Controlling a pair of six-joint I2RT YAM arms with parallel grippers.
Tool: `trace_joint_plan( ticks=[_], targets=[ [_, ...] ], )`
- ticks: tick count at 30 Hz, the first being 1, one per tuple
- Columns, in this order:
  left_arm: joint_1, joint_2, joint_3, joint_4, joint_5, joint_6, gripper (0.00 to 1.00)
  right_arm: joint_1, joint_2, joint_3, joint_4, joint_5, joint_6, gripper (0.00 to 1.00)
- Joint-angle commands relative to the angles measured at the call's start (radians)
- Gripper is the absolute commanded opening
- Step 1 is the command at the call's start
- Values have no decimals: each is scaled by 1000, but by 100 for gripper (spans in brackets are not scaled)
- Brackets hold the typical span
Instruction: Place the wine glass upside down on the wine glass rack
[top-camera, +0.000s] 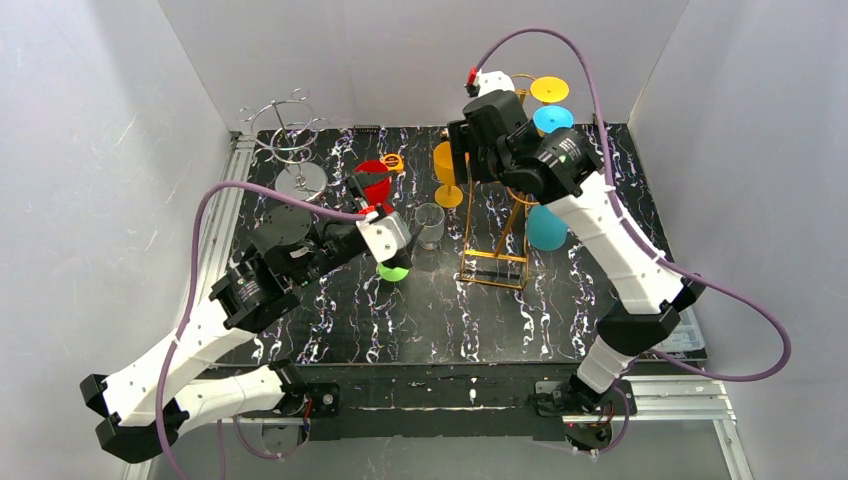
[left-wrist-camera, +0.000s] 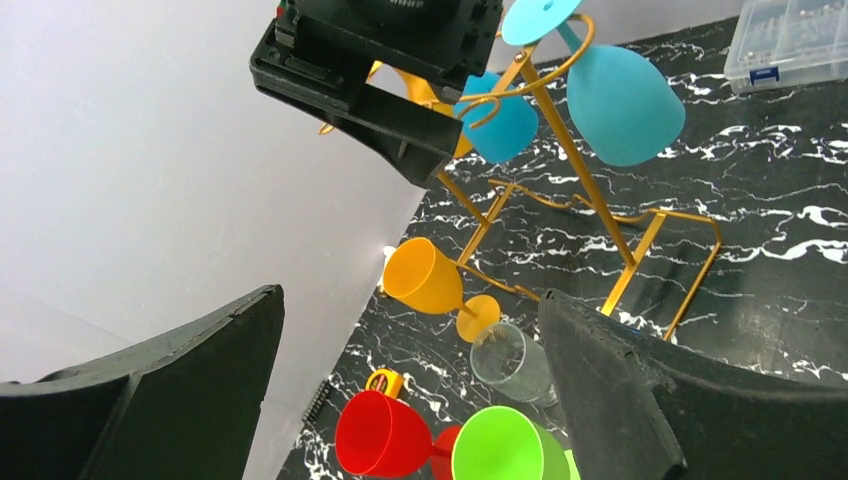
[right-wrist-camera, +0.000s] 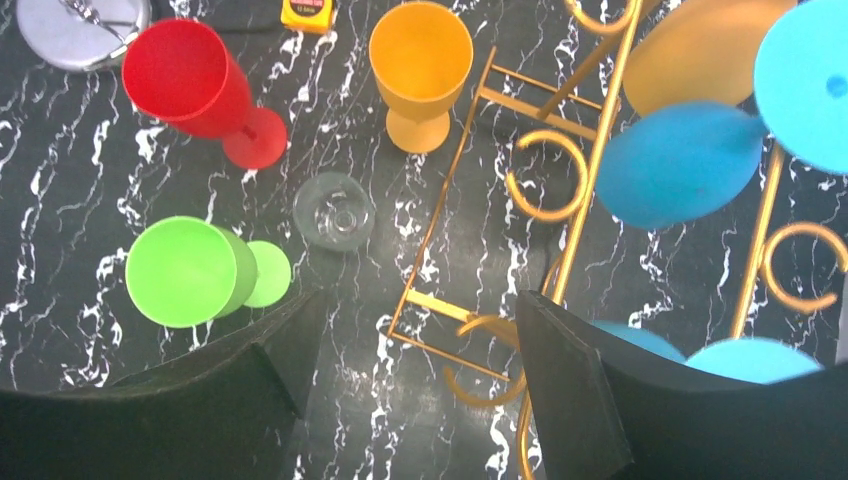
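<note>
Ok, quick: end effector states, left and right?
Left end effector: open, holding nothing.
Right end effector: open, holding nothing.

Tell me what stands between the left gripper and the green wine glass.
Nothing visible does. The left gripper hangs open over the green wine glass, bare gap between them. The clear glass and red glass sit beside it, off the path.

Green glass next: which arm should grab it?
Left. Its open left gripper sits high above the green glass; the right gripper is up by the gold rack, farther off.
</note>
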Motion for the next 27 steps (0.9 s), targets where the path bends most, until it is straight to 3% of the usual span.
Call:
trace_joint_plan(
  ticks=[1,13,20,27],
  targets=[
    [7,-16,-10,-30,-7,-19,98,34,-84,-51,-37,105,52,79],
    [6,-23,-7,-36,-1,-31,98,9,21,114,-93,164,-35,78],
    [7,-36,-19,-36,0,-27,98,-109,-6,-5,-27,75,-77,60],
    [7,-40,-20,-25,0,-18,98,-158,-8,-19,-1,-27,-135,56]
  ],
)
